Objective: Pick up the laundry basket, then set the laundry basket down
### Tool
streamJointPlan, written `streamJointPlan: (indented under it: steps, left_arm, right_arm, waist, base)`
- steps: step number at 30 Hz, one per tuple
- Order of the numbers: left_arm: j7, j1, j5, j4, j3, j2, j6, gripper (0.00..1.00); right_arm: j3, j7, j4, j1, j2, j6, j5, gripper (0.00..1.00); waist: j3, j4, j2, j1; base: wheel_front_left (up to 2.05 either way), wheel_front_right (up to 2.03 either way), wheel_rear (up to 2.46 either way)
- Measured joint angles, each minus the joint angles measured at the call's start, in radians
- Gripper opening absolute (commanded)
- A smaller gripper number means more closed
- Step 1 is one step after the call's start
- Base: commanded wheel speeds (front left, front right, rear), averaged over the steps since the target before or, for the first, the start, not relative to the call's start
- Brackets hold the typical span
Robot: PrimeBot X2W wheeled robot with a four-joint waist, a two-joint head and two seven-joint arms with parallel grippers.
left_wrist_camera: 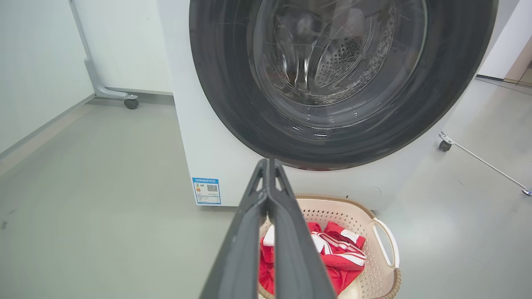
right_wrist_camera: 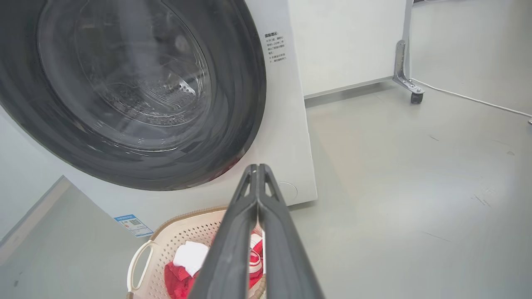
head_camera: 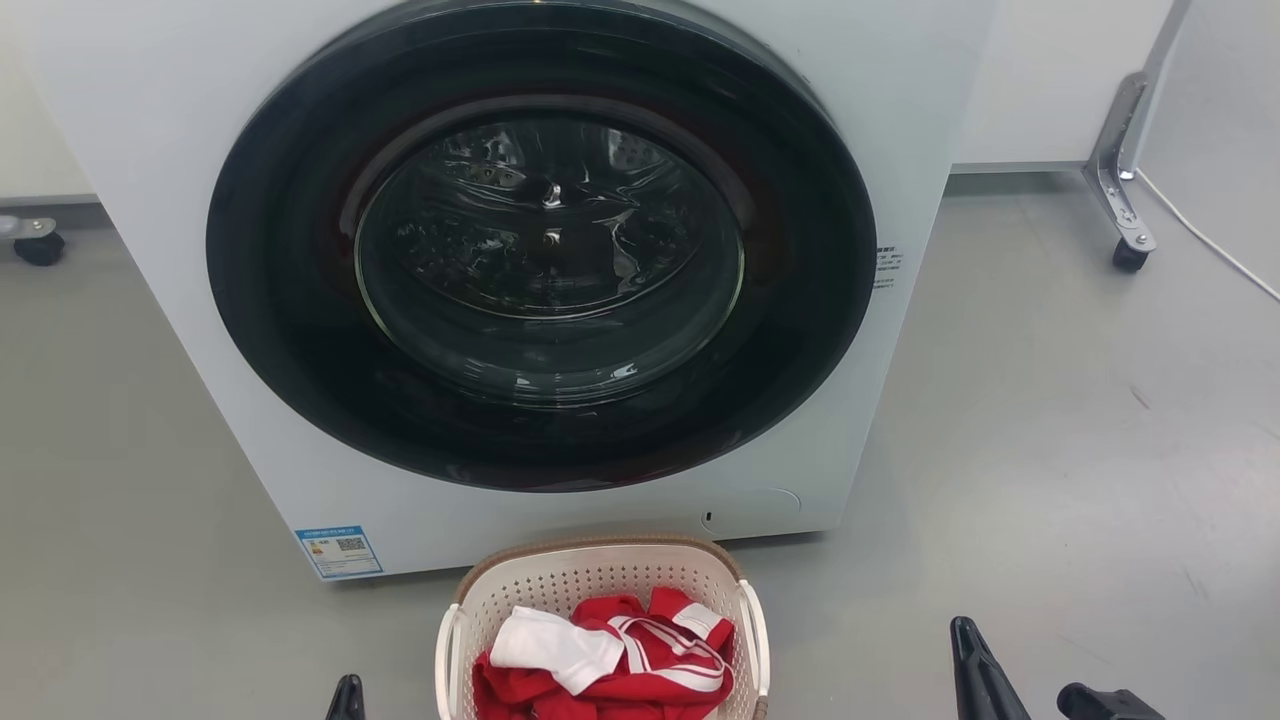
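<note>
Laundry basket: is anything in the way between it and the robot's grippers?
Nothing visible is. The laundry basket sits on the floor before the washer, between the shut left gripper and right gripper, with bare floor on either side of it.

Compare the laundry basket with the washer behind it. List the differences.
Size: the laundry basket is far smaller than the washer. Look: the basket is cream, perforated, brown-rimmed; the washer is smooth white with a dark round door. State: the basket is open-topped and holds red and white clothes; the washer's door is shut. Both stand on the grey floor.
</note>
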Motion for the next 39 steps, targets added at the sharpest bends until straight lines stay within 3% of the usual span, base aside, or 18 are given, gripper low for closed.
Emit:
streamJointPlan:
  steps: [39]
  left_arm:
    - [0.154, -0.126, -0.595, 0.091, 0.094, -0.007, -0.097, 0.00]
  right_arm:
    - [-0.184, 0.152, 0.045, -0.066, 0.016, 0.099, 0.537, 0.00]
  waist:
    - [0.013, 0.013, 0.0000, 0.0000]
  base:
    - [0.00, 0.00, 0.00]
